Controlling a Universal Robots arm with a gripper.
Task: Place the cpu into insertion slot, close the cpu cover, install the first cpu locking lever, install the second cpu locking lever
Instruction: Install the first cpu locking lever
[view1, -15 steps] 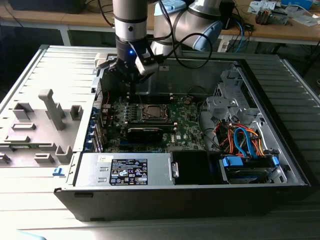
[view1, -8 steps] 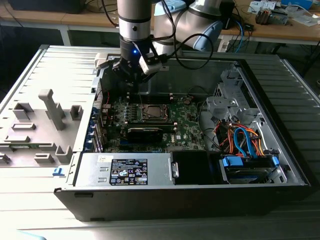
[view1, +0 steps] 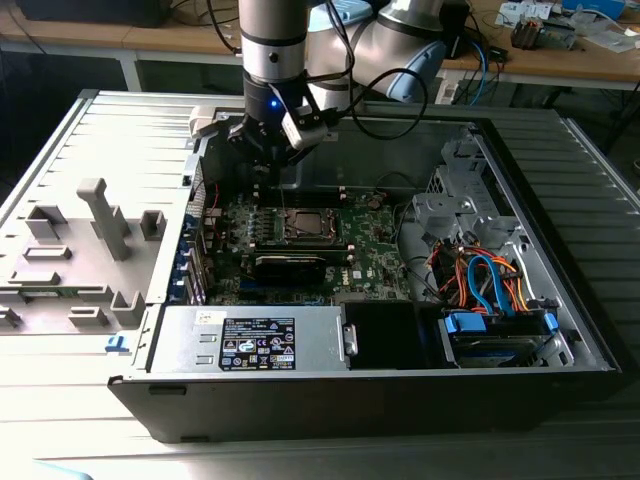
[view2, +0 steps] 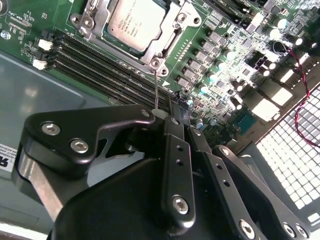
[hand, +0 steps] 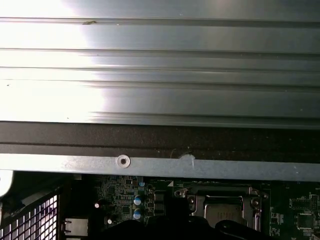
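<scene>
The cpu sits in the insertion slot under the cpu cover, at 12 o'clock from the claw, fingers closed.

Silvery-grey cpu in silver cpu cover, green circuit board, black end effector.

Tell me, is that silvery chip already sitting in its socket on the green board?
Yes. In the second wrist view the cpu lies flat inside the insertion slot, with the metal frame of the cpu cover around it.
</scene>
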